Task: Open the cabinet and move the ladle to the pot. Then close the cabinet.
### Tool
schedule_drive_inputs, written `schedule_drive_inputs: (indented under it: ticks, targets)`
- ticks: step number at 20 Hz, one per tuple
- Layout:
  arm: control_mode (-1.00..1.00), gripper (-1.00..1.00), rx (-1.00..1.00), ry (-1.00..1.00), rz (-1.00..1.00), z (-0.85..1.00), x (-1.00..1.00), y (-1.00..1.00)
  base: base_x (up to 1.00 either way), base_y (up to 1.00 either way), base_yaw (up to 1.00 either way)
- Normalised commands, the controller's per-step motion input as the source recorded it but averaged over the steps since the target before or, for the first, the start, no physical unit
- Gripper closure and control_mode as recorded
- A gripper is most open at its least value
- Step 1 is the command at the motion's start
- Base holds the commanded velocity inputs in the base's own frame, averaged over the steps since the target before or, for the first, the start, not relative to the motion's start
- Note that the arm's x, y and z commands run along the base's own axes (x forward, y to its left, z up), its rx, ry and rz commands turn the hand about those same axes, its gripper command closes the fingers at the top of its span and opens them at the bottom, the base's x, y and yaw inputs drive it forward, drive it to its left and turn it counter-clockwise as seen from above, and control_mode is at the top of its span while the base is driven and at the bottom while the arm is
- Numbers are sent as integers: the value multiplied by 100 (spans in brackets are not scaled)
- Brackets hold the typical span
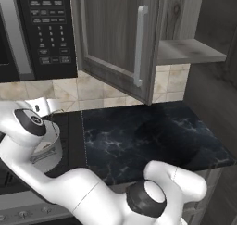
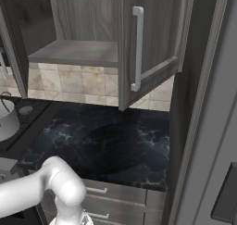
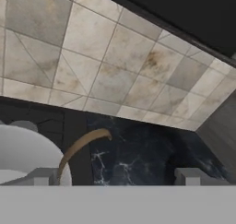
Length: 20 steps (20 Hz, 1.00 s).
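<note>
dark marble counter lying under cabinet, doors standing open for access; ladle leaning in pot at left, hook showing over rim; jaws standing open above, gripping nothing.

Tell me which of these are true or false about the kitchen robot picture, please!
1. The cabinet doors are open. True.
2. The ladle is lying on the cabinet shelf. False: its brown hooked handle sticks up from the pot.
3. The gripper is squeezing the ladle. False: its jaws are open and hold nothing.
4. The pot sits on the stove, left of the dark marble counter. True.
5. The microwave is white. False: it is black.
</note>
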Motion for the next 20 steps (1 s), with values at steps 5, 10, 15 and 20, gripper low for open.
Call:
schedule_drive_inputs:
  ticks: [5, 10, 15, 20]
  targets:
    - [-100, -100, 0, 7, 0, 29, -39, -34, 0, 0, 0]
    - [-100, -100, 0, 2, 0, 22, -57, -23, 0, 0, 0]
    - [-100, -100, 0, 0, 0, 21, -49, -9, 0, 0, 0]
    - [-100, -100, 0, 0, 0, 41, -6, -17, 0, 0, 0]
